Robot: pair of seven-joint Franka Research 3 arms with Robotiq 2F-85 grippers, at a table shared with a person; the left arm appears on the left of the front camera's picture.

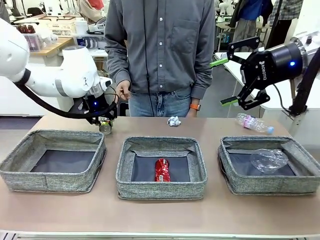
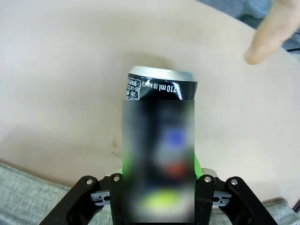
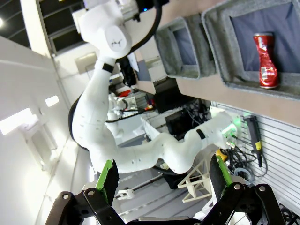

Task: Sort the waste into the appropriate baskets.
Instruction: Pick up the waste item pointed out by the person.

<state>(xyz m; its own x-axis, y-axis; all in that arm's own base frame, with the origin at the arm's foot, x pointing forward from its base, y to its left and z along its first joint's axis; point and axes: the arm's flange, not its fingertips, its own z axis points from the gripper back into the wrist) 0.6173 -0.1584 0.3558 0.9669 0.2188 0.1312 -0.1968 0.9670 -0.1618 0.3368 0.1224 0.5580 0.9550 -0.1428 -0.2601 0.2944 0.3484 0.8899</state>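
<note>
Left gripper (image 1: 103, 120) has its green-padded fingers pinched on the dark can (image 2: 159, 86), a slim cylinder with a silver rim, near the table's (image 1: 160, 215) far left edge just behind the soft-walled left basket (image 1: 47, 181), with a person's hand (image 1: 122, 91) close by. Right gripper (image 1: 224, 81) hangs high over the right edge, fingers spread wide, holding nothing. The dented red can (image 1: 161, 170) lies in the woven grey middle basket (image 1: 160, 190) and a crumpled clear bottle (image 1: 268, 159) in the right basket (image 1: 270, 186), while the crinkled paper ball (image 1: 173, 120) and another clear bottle (image 1: 254, 122) sit along the far edge.

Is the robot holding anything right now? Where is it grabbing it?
The left gripper pinches the dark can by its sides, with its silver end sticking out ahead. The right gripper is open and empty.
</note>
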